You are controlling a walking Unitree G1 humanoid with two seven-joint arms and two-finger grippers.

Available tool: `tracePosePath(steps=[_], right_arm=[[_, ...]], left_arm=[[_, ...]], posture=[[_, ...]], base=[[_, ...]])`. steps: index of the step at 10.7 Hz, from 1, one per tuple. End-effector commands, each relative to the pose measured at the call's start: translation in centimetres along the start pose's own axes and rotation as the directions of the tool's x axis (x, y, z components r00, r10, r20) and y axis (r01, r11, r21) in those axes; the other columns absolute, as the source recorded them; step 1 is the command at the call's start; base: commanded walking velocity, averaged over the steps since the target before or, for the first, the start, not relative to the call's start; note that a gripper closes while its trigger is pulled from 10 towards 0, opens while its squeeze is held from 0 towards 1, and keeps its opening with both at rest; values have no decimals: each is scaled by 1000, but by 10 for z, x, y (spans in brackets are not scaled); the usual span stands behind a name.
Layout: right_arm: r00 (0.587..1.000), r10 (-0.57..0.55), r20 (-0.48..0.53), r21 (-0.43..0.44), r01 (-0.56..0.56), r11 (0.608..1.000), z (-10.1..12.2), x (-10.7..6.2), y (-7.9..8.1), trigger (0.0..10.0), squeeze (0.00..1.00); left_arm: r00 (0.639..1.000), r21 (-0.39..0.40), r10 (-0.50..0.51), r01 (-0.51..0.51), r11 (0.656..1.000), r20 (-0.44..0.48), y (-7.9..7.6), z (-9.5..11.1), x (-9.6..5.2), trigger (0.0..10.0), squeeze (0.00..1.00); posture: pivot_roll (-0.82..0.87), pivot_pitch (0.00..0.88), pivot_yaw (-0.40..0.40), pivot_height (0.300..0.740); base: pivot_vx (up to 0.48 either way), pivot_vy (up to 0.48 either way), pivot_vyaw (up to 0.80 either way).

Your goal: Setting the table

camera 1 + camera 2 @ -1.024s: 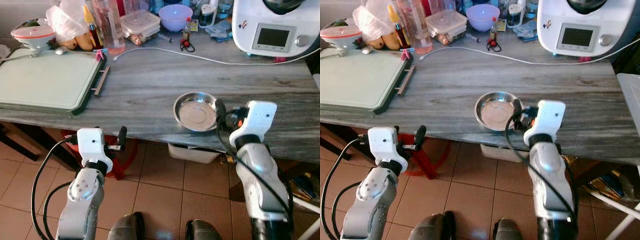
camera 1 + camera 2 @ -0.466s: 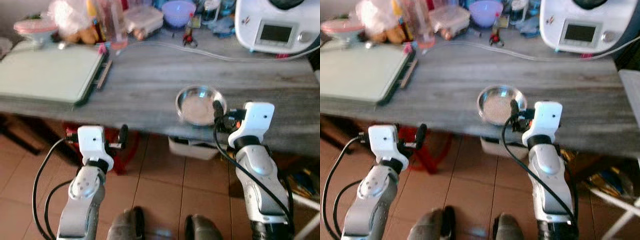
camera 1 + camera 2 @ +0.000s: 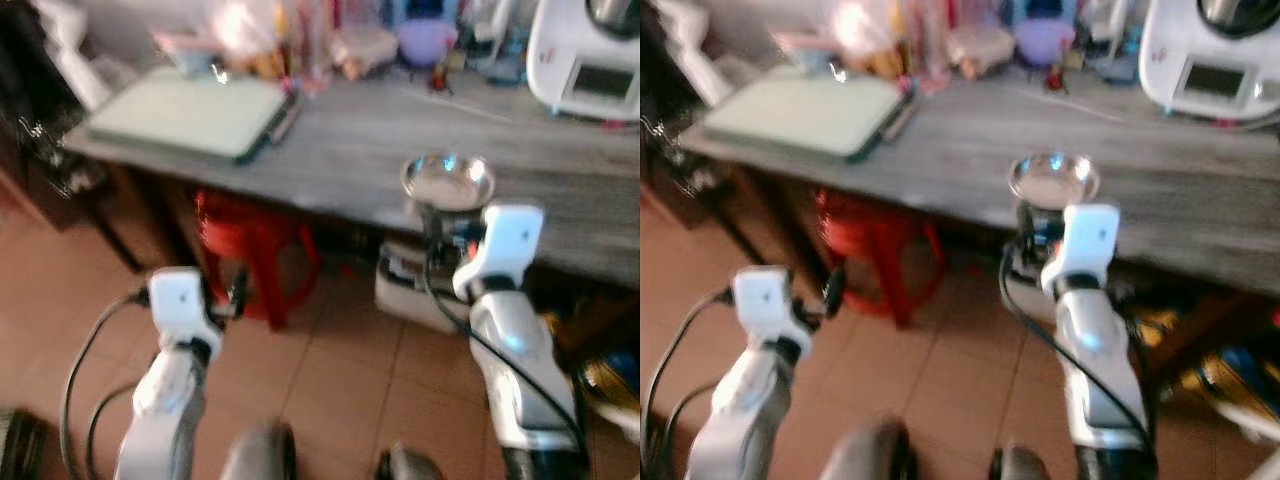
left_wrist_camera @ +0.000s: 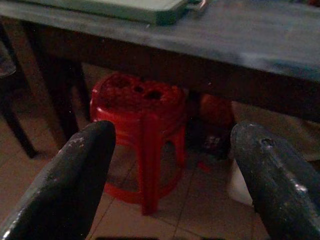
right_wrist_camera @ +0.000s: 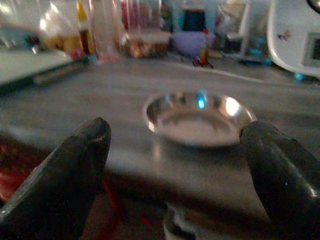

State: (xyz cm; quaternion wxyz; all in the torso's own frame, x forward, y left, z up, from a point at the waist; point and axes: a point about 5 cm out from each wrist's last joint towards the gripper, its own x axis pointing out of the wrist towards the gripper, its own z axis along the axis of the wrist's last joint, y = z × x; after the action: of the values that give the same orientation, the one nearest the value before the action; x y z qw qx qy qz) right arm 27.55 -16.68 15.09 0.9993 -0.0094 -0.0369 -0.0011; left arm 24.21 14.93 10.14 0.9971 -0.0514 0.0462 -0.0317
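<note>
A: Steel, round and shallow, that small metal dish [image 3: 447, 181] sits near the front edge of the grey wood-grain table [image 3: 360, 140], right side, by itself. That's your task thing.

B: Grippers?

A: Right gripper [image 5: 180, 165] is released, fingers spread wide, nothing in them, levelled at the dish from just off the table edge and not touching it. Left gripper [image 4: 177, 172] is also spread and empty, low, facing the red plastic stool [image 4: 142, 107] under the table.

B: Head views are smeared.

A: Yes, so you're likely mid-walk. Settle your stance first, then reach. Judgement: the dish wall is low and slick, so bring one finger over the rim and one outside, and clench on the rim rather than the bowl.

B: Hazards?

A: It's close to the edge, so a nudge could tip it off. Come in level, don't push. Keep clear of the white kitchen machine [image 3: 590, 55] and its white cable [image 3: 1065, 100] behind.
</note>
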Motion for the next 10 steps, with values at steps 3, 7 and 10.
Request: tracePosePath(steps=[3,7,10], right_arm=[[1000,-2,4,10,2,1000,-4,4,0,10000,0],[1000,6,6,8,-6,1000,-7,7,1,10000,0],[1000,-12,13,5,12,1000,-5,13,-2,10000,0]], left_arm=[[1000,11,-26,26,1000,-10,-1,-3,2,10000,0],[1000,-8,-30,30,1000,-8,-7,-5,1,10000,0],[997,-48,-65,67,997,41,-10,2,3,10000,0]], posture=[[-44,0,65,740],[-45,0,65,740],[-48,1,59,740]], base=[[-306,0,-383],[-304,0,0],[-85,0,0]])
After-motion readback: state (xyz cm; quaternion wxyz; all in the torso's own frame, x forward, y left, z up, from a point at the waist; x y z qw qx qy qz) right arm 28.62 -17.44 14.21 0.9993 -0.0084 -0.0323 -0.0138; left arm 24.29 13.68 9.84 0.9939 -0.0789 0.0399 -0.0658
